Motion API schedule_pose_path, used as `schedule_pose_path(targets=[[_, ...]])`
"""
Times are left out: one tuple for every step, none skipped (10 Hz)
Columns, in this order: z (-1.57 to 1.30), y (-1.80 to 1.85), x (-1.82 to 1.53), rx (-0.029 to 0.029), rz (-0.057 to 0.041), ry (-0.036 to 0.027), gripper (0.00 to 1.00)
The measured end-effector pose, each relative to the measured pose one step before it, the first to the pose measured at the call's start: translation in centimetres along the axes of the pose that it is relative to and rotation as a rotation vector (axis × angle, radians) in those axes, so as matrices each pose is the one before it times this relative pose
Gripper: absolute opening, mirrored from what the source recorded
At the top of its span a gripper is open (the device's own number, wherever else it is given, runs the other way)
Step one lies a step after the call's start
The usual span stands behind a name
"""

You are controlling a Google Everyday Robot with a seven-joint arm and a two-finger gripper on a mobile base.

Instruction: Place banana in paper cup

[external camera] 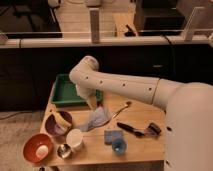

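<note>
Matt wood table [141, 115], cloth [95, 120] by jaws

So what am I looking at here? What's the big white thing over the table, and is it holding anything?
The big white thing is a robot's single arm, reaching from its body on the right across a table. One camera looks down on it. The arm ends in a gripper, its hand, hanging by a green tray, above a blue cloth. On the table sit a purple bowl with the banana in it, the white paper cup, an orange bowl, a small metal cup, a spoon, a blue sponge, a blue cup and a black brush. The banana lies in its bowl, so it is not held.
</note>
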Motion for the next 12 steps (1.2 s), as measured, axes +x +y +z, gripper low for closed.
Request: schedule_pose_path(targets=[[0.256,-0.262,0.000,-0.00131,-0.00616,-0.00404,0.80],[0.270,-0.234,-0.075,-0.00189,-0.00673,-0.00427,0.80],[0.333,-0.227,-0.073,-0.00207,-0.00581,-0.00497,0.80],[0.381,-0.119,0.016,-0.00258,-0.00322,-0.00497,0.80],[0.353,-0.166,0.127,-0.00130,-0.00209,-0.00394,0.80],[0.350,-0.142,0.077,-0.00199,-0.00297,-0.00353,0.80],[0.498,-0.189,0.086,-0.00327,-0.00246,-0.00510,0.80],[0.327,-0.212,0.009,-0.00088,-0.00415,-0.00234,0.80],[0.295,-0.213,-0.058,-0.00137,-0.00250,-0.00455,0.80],[0.567,-0.385,-0.041,-0.00412,-0.00579,-0.00824,0.80],[0.243,-0.237,-0.101,-0.00042,-0.00468,-0.00484,0.80],[0.172,-0.192,-0.027,-0.00067,-0.00305,-0.00341,0.80]])
